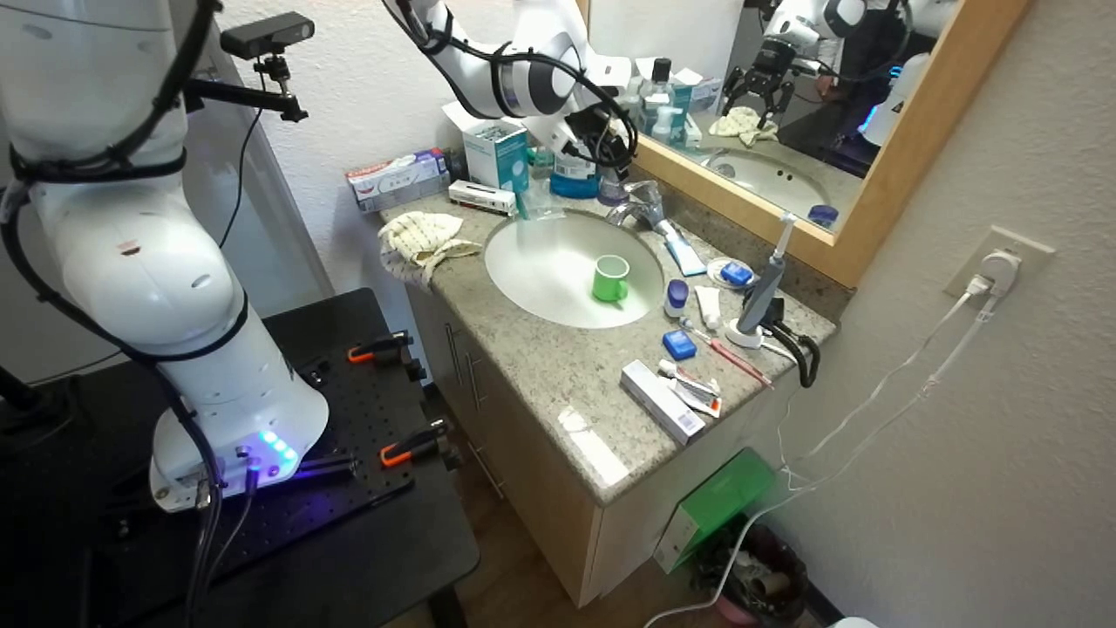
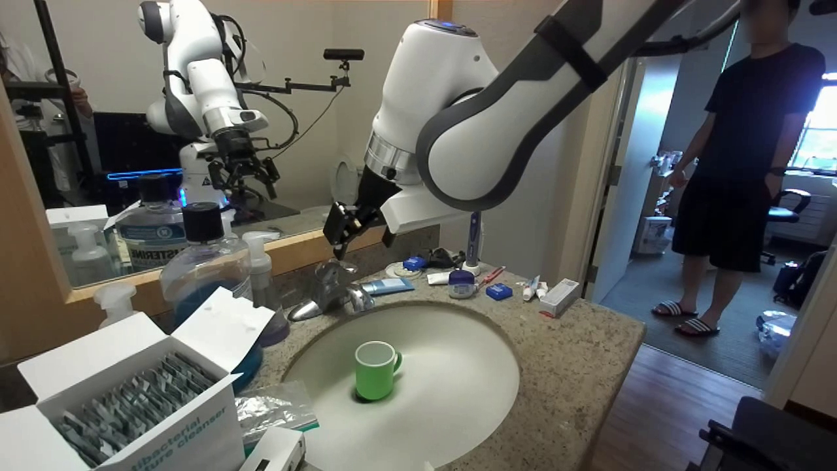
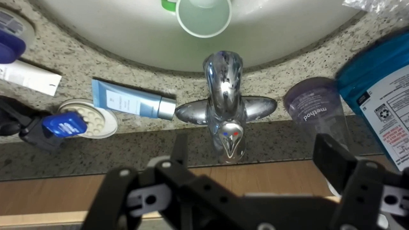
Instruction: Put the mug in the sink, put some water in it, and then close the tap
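- Pincer (image 3: 254, 151) spread wide and pinching nothing: my wrist view shows its jaws to either side of the lever (image 3: 232, 139) on the tap (image 3: 223, 86), though I can't tell how far above it they hang.
- Mug (image 3: 204, 19) is in the sink (image 3: 127, 38), out in front of the tap, so I count the first part as done.
- No stream shows, and I can't make out whether the mug holds water. My guess is that filling is left, then closing the tap; a filled mug with the tap already closed would look much the same to me.
- Readable to me: "method" on the soap bottle (image 3: 314, 102), plus a blue and a red mark on the lever. White letters on the floss box (image 3: 65, 124) are too blurred.
- In an exterior view, I see the mug upright, again with no stream. A carton (image 2: 209, 422) reads "ibacterial" and "ture cleanser", the line starts out of frame. Reversed letters in the mirror (image 2: 288, 39) look like Listerine, from the mouthwash bottle (image 2: 196, 268).
- In an exterior view, a towel (image 1: 423, 235) drapes over the edge of the tabletop (image 1: 540, 362). Lettering on the long box (image 1: 397, 183) is too small for me.
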